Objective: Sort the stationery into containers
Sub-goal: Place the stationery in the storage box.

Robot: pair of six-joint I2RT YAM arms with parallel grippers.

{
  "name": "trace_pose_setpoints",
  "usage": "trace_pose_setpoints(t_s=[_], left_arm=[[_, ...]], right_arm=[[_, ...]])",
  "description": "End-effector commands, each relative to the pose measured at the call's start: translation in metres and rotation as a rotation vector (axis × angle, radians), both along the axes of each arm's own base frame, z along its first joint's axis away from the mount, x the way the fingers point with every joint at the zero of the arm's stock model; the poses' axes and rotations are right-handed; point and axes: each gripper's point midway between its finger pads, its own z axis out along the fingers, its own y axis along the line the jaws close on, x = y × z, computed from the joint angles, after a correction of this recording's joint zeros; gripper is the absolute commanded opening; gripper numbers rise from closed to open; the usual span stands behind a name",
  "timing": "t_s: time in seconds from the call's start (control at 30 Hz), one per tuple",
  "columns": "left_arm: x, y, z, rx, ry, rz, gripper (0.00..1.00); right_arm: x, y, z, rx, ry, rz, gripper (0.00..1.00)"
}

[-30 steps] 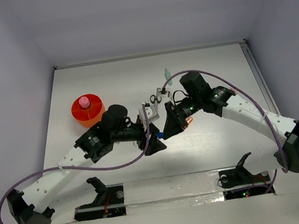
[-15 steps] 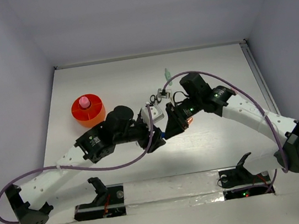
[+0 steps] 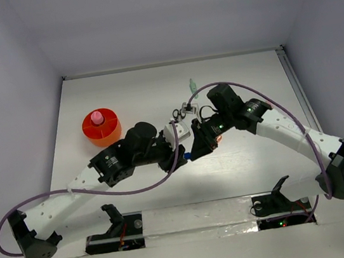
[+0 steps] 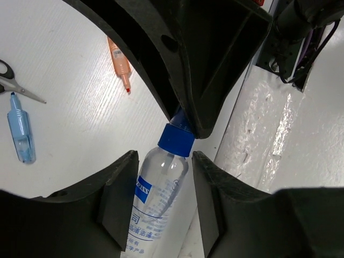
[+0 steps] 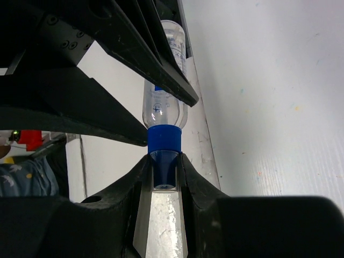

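A small clear spray bottle with a blue collar (image 4: 161,183), the blue-white item, hangs between both grippers above the table's middle. My right gripper (image 5: 164,164) is shut on its blue cap, with the body (image 5: 164,102) pointing away. My left gripper (image 4: 163,161) is open, with a jaw on each side of the bottle's body and small gaps. In the top view the grippers meet at the blue spot (image 3: 189,157). The orange-red cup (image 3: 110,134) at the left holds a pink tube (image 3: 96,118).
An orange marker (image 4: 119,62), a light blue marker (image 4: 20,131) and scissors (image 4: 13,86) lie on the table beyond the grippers. A green marker (image 3: 193,86) lies farther back. The scissors (image 3: 181,110) sit just behind the arms. Purple cables loop beside both arms.
My left arm has barely moved, keeping its open jaws around the bottle held by the right gripper. The right arm has barely moved.
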Motion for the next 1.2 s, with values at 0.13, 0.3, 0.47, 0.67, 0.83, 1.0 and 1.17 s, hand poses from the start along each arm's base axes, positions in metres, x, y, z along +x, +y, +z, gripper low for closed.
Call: trace_pose_setpoints(t_s=[0.13,0.3,0.47,0.67,0.83,1.0,1.17], left_arm=[[-0.007,-0.012,-0.001,-0.007,0.020,-0.060,0.28],[-0.009,-0.014,0.004,-0.007,0.005,-0.080,0.41],[-0.010,-0.014,0.003,-0.006,0.006,-0.088,0.43],[-0.008,-0.012,0.006,-0.009,-0.014,-0.076,0.22],[0.000,-0.011,0.008,-0.006,-0.033,-0.041,0.00],[0.020,-0.006,0.000,0.025,-0.064,0.073,0.00],[0.056,0.004,-0.001,0.050,-0.112,0.287,0.00]], right_arm=[[0.001,0.005,0.033,0.083,-0.094,0.023,0.00],[0.003,0.006,0.039,0.090,-0.105,0.019,0.00],[0.004,0.007,0.044,0.097,-0.117,0.017,0.00],[0.009,0.005,0.042,0.087,-0.124,-0.001,0.00],[0.011,0.006,0.043,0.092,-0.128,-0.016,0.00],[0.019,0.005,0.058,0.139,-0.152,-0.078,0.28],[0.030,0.000,0.075,0.164,-0.213,-0.176,0.49]])
